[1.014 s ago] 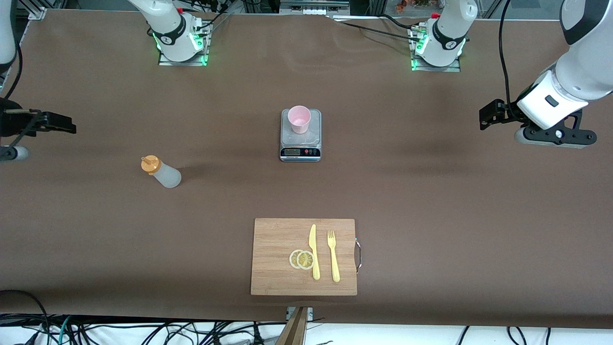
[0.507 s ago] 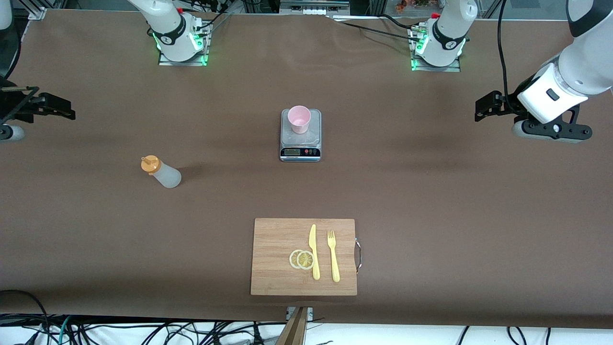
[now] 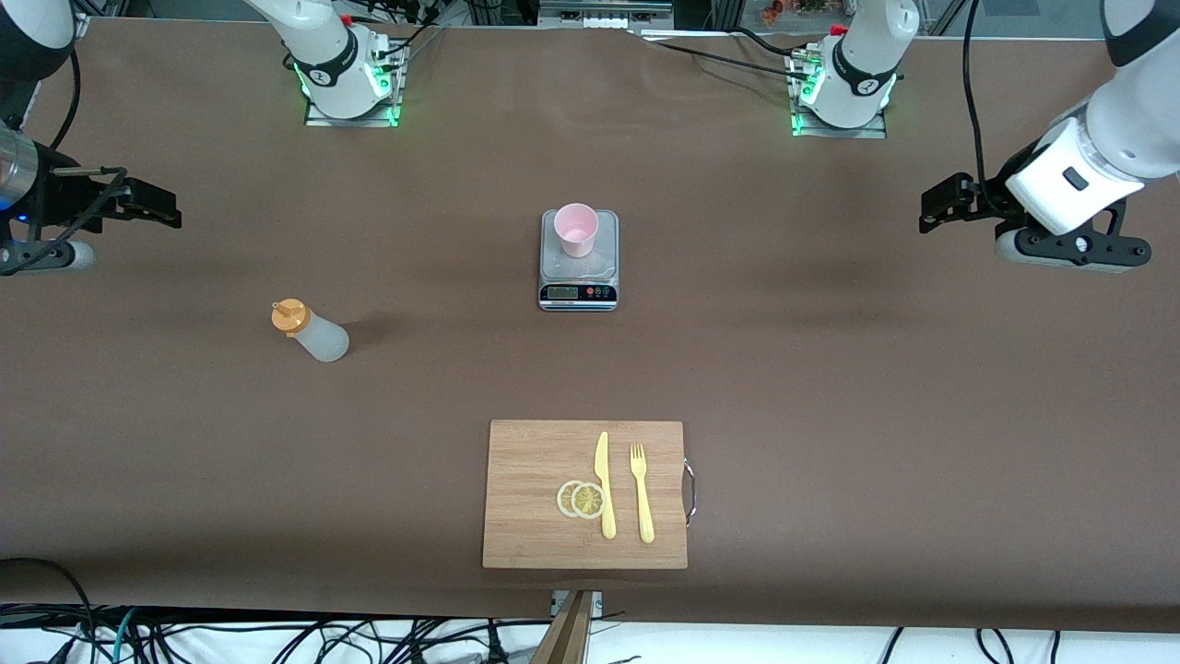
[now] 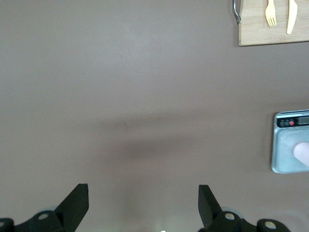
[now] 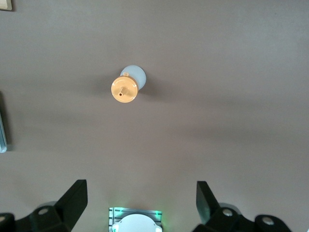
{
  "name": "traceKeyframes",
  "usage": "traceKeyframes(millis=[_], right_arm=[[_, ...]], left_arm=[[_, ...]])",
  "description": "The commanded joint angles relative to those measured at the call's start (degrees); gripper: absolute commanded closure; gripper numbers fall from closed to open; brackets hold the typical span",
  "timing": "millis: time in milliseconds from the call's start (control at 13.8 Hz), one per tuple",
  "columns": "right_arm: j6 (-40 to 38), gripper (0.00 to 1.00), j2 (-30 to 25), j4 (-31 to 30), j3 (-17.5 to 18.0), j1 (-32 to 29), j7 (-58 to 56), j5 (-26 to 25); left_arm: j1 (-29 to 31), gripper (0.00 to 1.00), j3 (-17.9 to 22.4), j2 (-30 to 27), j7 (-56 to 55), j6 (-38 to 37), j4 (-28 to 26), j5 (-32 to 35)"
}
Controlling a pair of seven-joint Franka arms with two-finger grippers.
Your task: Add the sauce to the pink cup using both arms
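The pink cup (image 3: 576, 229) stands upright on a small kitchen scale (image 3: 578, 277) in the middle of the table; its edge also shows in the left wrist view as the pink cup (image 4: 303, 153). The sauce (image 3: 309, 332), a whitish squeeze bottle with an orange cap, stands toward the right arm's end, nearer to the front camera than the cup. The right wrist view looks down on the sauce (image 5: 126, 88). My right gripper (image 3: 166, 214) (image 5: 142, 200) hangs open over bare table at its end, apart from the bottle. My left gripper (image 3: 931, 214) (image 4: 143, 203) hangs open over bare table at its end.
A wooden cutting board (image 3: 535, 516) lies near the front edge, carrying two lemon slices (image 3: 581, 499), a yellow knife (image 3: 605, 484) and a yellow fork (image 3: 642, 493). The arm bases (image 3: 350, 88) (image 3: 843, 92) stand along the back edge. Brown table surface lies between these things.
My right gripper has risen slightly and moved toward the middle of the table. My left gripper has shifted only a little. Cup and sauce have stayed put.
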Motion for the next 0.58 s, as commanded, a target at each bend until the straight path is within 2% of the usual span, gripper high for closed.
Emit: traceKeyframes(millis=[0, 72, 362, 507], right_arm=[[0.8, 0.00, -1.4, -1.9, -2.3, 1.3, -0.6, 1.6], [0.8, 0.00, -0.6, -1.6, -2.3, 1.1, -0.6, 1.6], [0.8, 0.00, -0.1, -0.8, -2.4, 0.9, -0.7, 1.7], [0.9, 0.00, 0.0, -0.8, -2.4, 0.9, -0.6, 1.7]], left_arm=[[0.0, 0.00, -0.9, 0.6, 0.3, 1.1, 1.6, 5.2], [0.1, 0.00, -0.8, 0.7, 0.3, 1.0, 3.1, 6.3], [0.0, 0.00, -1.0, 0.5, 0.3, 0.4, 3.4, 7.1], [0.0, 0.00, -2.4, 0.5, 0.3, 0.4, 3.3, 7.0]])
